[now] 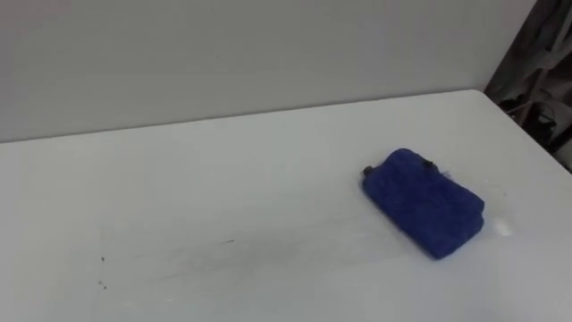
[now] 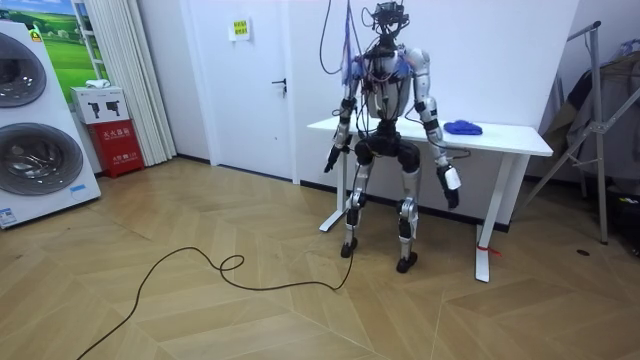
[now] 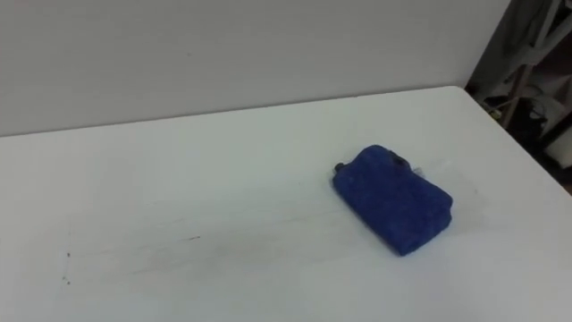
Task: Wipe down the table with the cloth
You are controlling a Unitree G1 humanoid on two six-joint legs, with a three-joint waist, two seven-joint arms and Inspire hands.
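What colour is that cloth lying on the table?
Plain deep blue. The cloth shows best in the left eye view, lying on the white table.

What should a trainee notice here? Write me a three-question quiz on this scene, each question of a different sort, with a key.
1. Multiple choice: where does the folded blue terry cloth lie on the white rectangular table?
A) on the robot's right half
B) on the robot's left half
C) hanging over the near edge

2. True or false: the cloth is spread out flat in a single layer.

3. Fill the gap: in the room view, the left hand and the right hand both hang ____ the tabletop.

Key:
1. A.
2. False: it is folded into a thick block.
3. below; neither hand touches the cloth.
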